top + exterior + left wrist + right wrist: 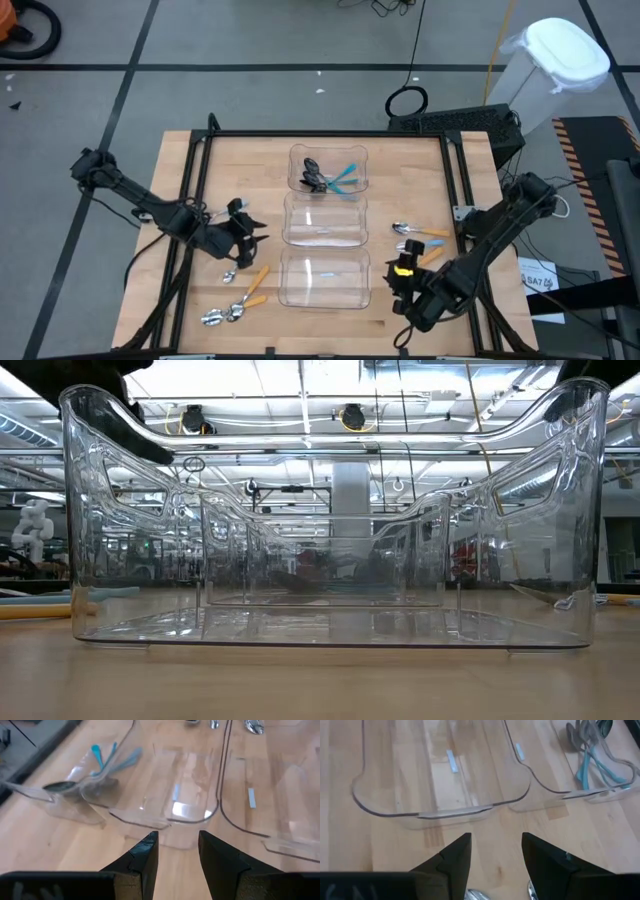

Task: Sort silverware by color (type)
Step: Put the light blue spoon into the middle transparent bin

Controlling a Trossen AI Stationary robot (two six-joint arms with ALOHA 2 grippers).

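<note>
You have blue spoons (338,180) in the far bin (328,150), orange spoons (250,290) still on the table (420,160), and both left gripper (177,851) and right gripper (496,852) open, empty.

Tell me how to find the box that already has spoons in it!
Look at the wooden table from above: three clear plastic bins stand in a row down its middle. Pick the far bin, the one at the end away from both robot arms. It alone holds spoons with light-blue handles, while its two neighbours look empty.
</note>
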